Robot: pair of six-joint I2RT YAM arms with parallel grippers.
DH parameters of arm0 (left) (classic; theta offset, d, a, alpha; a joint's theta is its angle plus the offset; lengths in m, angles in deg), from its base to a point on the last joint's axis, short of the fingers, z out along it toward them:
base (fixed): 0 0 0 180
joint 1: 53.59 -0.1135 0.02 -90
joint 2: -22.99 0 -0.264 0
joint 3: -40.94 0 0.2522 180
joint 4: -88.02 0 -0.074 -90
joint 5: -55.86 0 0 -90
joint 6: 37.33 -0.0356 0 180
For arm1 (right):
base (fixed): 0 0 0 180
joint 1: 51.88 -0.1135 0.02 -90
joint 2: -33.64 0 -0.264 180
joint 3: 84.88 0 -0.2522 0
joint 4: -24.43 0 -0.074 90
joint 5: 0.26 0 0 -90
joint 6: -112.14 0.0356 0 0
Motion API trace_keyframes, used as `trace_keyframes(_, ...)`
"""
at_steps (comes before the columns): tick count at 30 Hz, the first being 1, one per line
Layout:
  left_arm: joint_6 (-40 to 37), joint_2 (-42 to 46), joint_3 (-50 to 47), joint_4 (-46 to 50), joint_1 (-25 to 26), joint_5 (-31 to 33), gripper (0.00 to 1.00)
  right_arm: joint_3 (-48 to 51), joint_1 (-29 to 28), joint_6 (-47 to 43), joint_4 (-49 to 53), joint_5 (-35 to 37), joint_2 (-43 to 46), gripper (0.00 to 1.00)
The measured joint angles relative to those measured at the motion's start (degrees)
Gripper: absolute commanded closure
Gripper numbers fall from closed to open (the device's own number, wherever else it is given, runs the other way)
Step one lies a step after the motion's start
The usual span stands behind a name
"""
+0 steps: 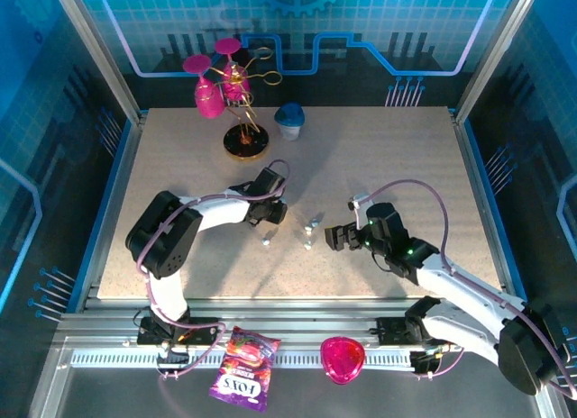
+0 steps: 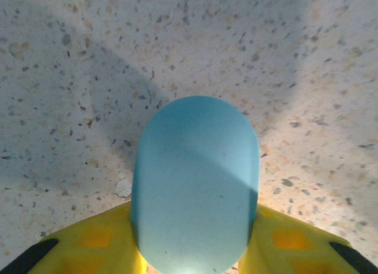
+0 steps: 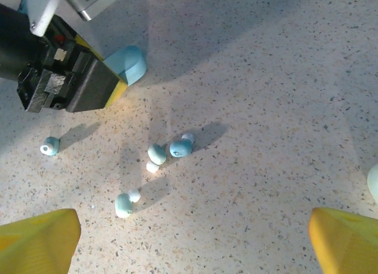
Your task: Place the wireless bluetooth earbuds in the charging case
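Observation:
The light-blue oval charging case (image 2: 195,185) lies closed on the speckled table, and my left gripper (image 2: 195,253) is shut on it, a yellow finger (image 2: 100,244) pressed to each side. From the right wrist view, that left gripper (image 3: 68,79) holds the case (image 3: 129,62) at the upper left. Several tiny pale-blue earbuds lie loose on the table: a touching pair (image 3: 168,150), one nearer (image 3: 124,204), and one off to the left (image 3: 47,146). My right gripper (image 3: 192,250) hovers open just short of them with nothing between its fingers. From above, the earbuds (image 1: 310,233) lie between the left gripper (image 1: 269,213) and the right gripper (image 1: 338,238).
A gold rack with pink glasses (image 1: 230,85) and a blue-lidded cup (image 1: 289,121) stand at the back of the table. A candy packet (image 1: 242,368) and a pink heart-shaped item (image 1: 343,359) lie on the rail in front of it.

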Motion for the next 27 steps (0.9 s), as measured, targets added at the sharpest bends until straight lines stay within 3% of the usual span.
trace_keyframes(5,-5.05,8.9,-4.42,-5.09,0.02,-6.54,0.69,-6.43,1.55,2.95,5.49,-3.91,-0.35,0.0)
trace_keyframes(8,-9.64,14.36,-6.64,-8.96,0.02,-13.07,0.67,-9.14,5.35,4.48,6.34,-13.46,-0.35,0.0)
trace_keyframes(11,-13.66,18.88,-8.92,-12.61,0.13,-19.37,0.72,-9.18,9.97,9.44,3.87,-22.34,0.22,0.01)
trace_keyframes(17,-20.44,23.93,-10.95,-15.91,1.42,-28.3,0.7,-7.45,18.51,24.87,-5.03,-37.97,0.44,0.14)
trace_keyframes(24,-27.08,25.11,-10.4,-15.91,5.55,-31.8,0.7,-8.09,18.49,34.97,-8.24,-47.65,-4.24,0.29)
trace_keyframes(27,-28.85,25.09,-9.33,-15.61,6.75,-31.98,0.7,-8.57,17.42,37.92,-9.49,-49.29,-5.7,0.42)
